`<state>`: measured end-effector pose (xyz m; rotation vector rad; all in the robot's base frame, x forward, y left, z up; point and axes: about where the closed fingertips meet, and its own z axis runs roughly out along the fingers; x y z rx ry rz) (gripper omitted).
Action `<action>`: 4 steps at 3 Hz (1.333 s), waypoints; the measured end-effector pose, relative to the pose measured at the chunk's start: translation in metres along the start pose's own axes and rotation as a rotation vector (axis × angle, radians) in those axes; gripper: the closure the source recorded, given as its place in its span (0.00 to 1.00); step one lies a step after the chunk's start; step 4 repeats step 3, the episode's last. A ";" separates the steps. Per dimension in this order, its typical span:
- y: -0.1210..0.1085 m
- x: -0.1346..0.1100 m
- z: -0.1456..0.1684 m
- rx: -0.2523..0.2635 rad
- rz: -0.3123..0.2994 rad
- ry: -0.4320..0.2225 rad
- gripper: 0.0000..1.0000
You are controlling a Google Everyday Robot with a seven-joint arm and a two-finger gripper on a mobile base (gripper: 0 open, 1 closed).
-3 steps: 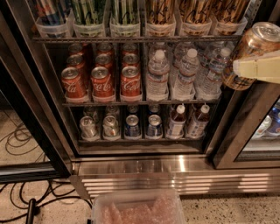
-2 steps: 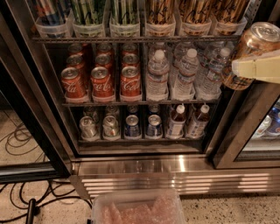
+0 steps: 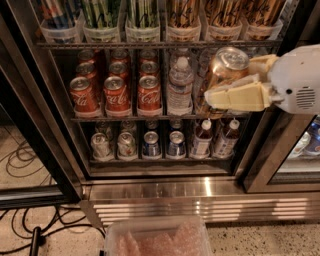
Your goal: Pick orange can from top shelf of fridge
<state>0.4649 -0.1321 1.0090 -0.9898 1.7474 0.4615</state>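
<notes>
My gripper [image 3: 235, 80] comes in from the right and is shut on the orange can [image 3: 224, 67], a slim copper can with a silver lid, tilted. It holds the can in front of the middle rack, below the top shelf [image 3: 160, 45]. The top shelf's clear tubs hold more orange cans [image 3: 182, 12] at the right and green-striped cans [image 3: 100, 12] at the left. The fridge [image 3: 150, 187] has a steel frame, dark inside and a slatted base.
Red cola cans [image 3: 117, 92] and water bottles [image 3: 180, 85] fill the middle rack. Small cans and bottles [image 3: 150, 145] stand on the lowest rack. A clear plastic bin [image 3: 157, 237] sits on the floor in front. Black cables [image 3: 30, 230] lie at the lower left.
The gripper with the orange can has moved left, from the fridge's right edge to in front of the water bottles. The view of the fridge has not shifted.
</notes>
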 end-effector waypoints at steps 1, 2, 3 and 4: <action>0.044 -0.009 0.040 -0.180 -0.063 0.010 1.00; 0.087 -0.021 0.059 -0.340 -0.138 -0.012 1.00; 0.087 -0.021 0.059 -0.340 -0.138 -0.012 1.00; 0.087 -0.021 0.059 -0.340 -0.138 -0.012 1.00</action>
